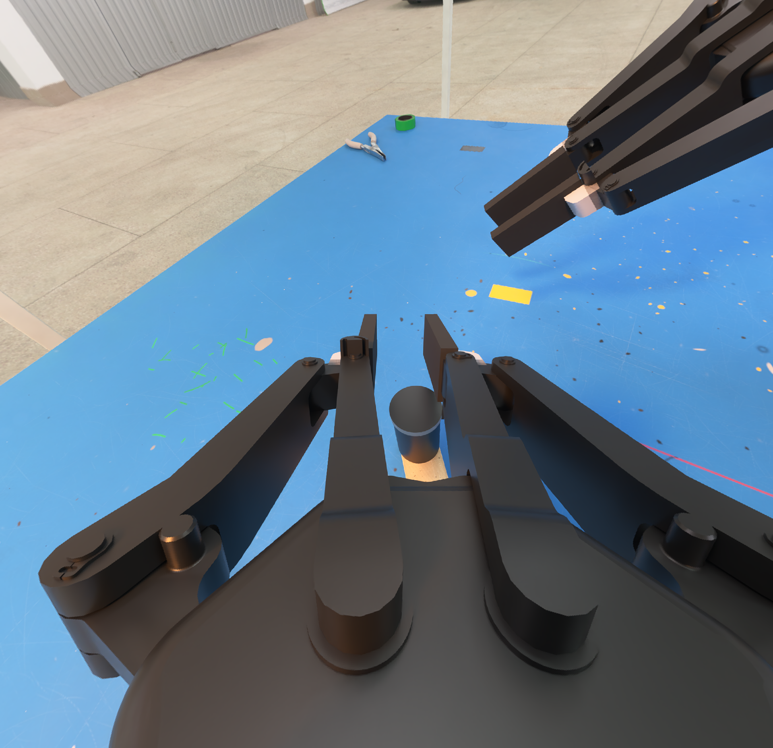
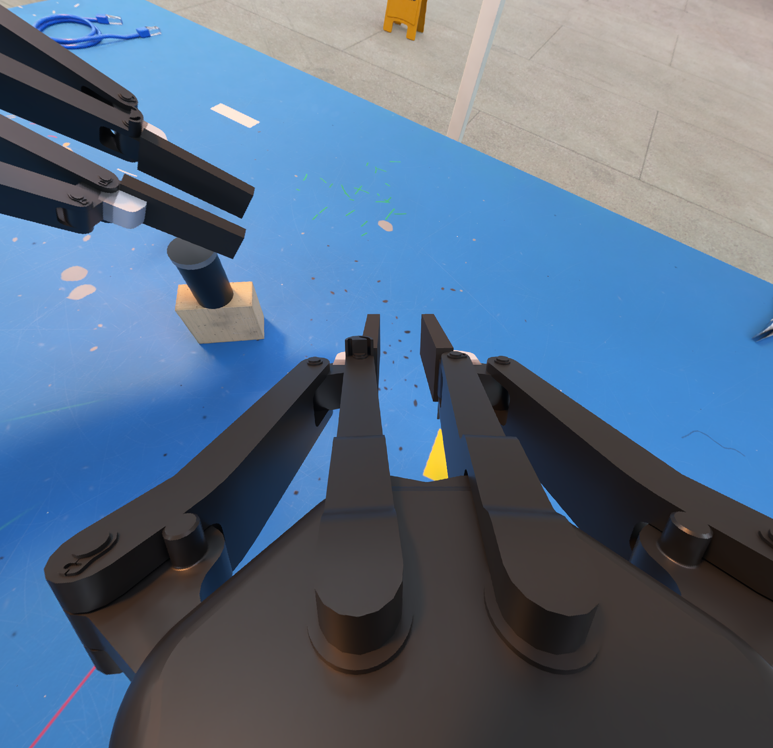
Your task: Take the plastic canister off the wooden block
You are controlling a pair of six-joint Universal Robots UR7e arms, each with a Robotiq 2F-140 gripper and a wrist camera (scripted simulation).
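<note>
Left wrist view: left gripper (image 1: 399,330) is hovering, fingers spread, above the smooth dark cylindrical plastic canister (image 1: 415,424), which is standing upright on the pale grainy wooden block (image 2: 221,311). Right gripper (image 2: 399,330) is hanging slightly parted and empty over open scuffed blue tabletop (image 2: 543,292). Metal pliers (image 1: 368,146) and green tape roll (image 1: 405,122) are lying near the far edge.
</note>
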